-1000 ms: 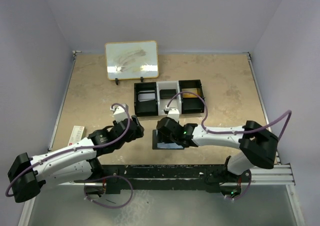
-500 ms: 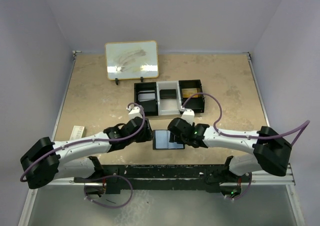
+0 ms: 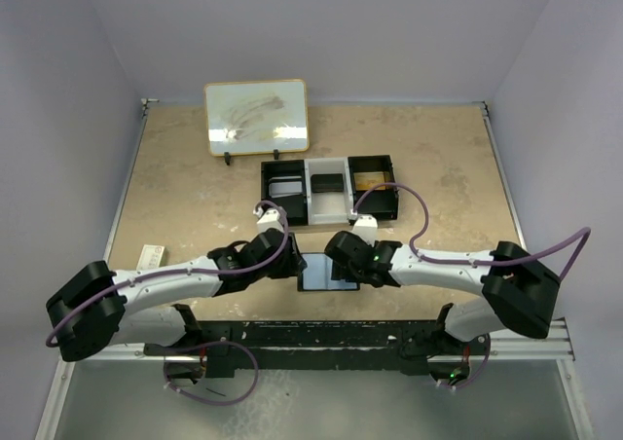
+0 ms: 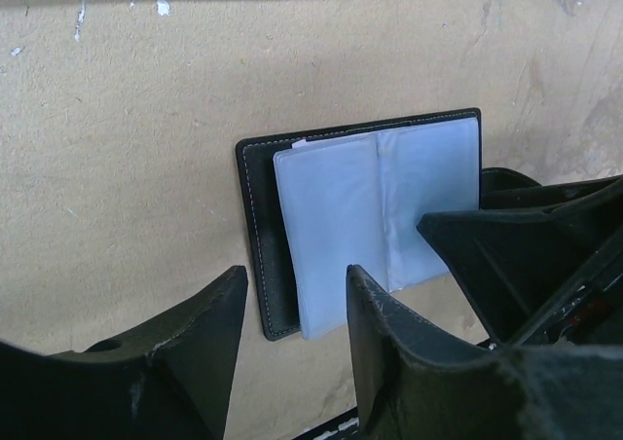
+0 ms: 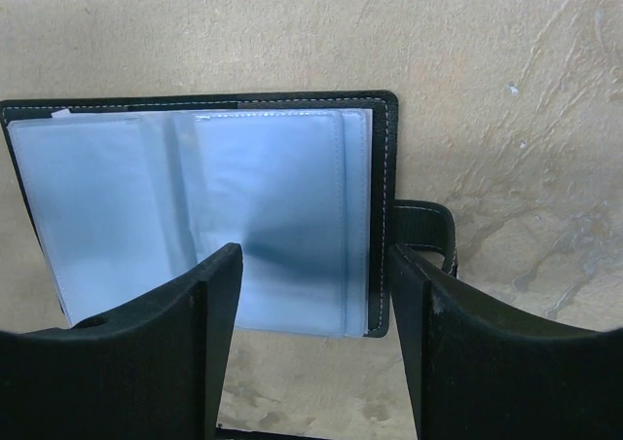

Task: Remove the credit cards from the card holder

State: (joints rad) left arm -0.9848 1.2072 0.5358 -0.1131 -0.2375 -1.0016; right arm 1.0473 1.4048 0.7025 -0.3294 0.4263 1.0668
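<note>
In the overhead view the card holder (image 3: 328, 275) shows most of its left part and its lower edge, with only its upper left corner and part of its right half covered by the left gripper (image 3: 291, 264) and right gripper (image 3: 340, 262). In the left wrist view its lower right corner is hidden. Whether its cloudy sleeves hold cards cannot be told.

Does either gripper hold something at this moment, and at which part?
Nothing is held. The left gripper and the right gripper are open over the card holder, which lies open and flat on the table.
</note>
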